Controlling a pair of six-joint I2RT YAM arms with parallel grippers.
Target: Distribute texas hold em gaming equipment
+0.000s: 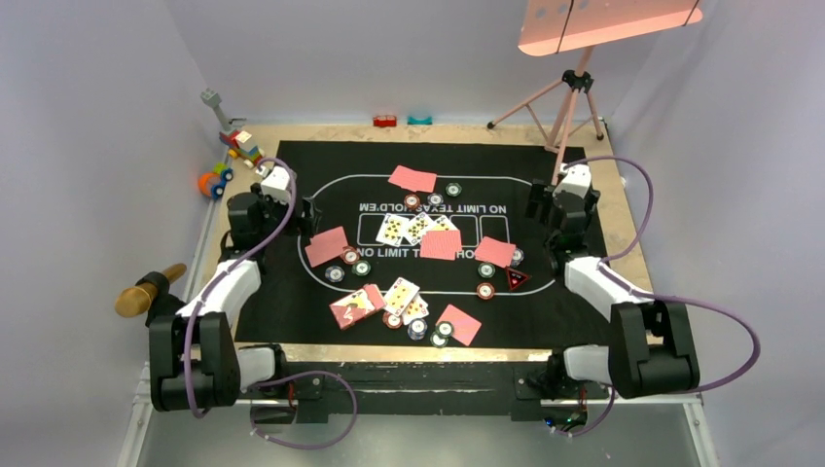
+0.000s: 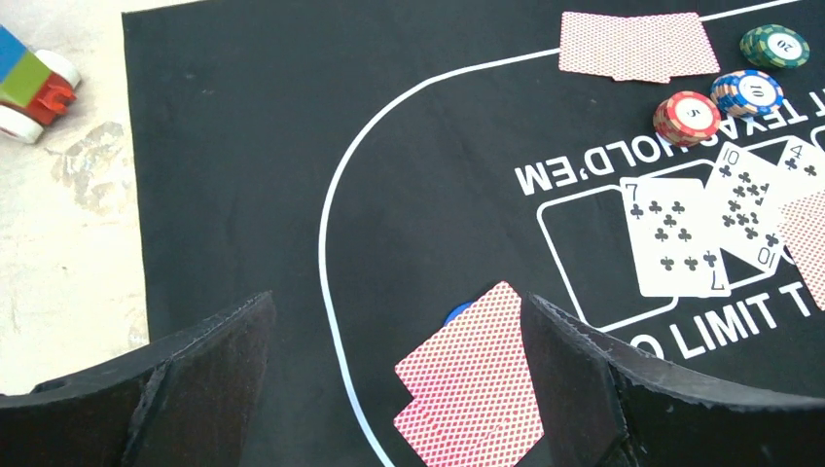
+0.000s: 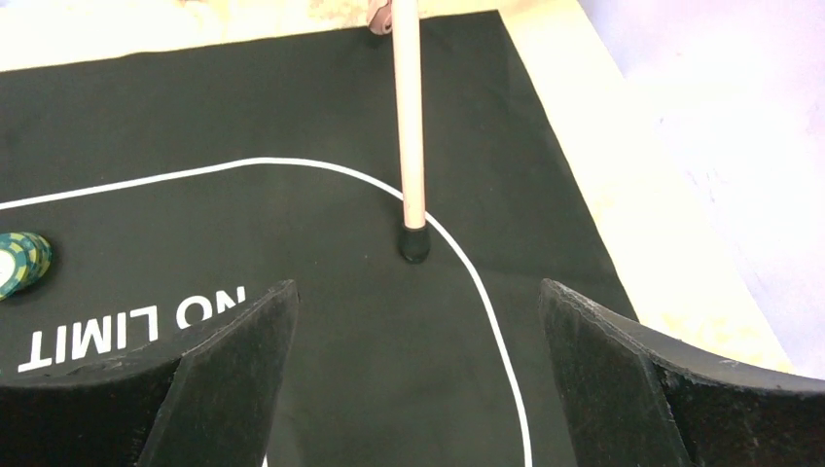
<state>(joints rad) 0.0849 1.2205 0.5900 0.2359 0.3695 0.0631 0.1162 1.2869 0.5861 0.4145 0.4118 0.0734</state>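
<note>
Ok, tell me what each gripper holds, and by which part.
Nothing is held. The left gripper and the right gripper both stand open and empty.

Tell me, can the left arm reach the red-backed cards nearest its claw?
Probably yes: the left gripper is open, the red-backed cards lie ahead between its fingers, uncovered; a blue disc peeks from under them.
</note>
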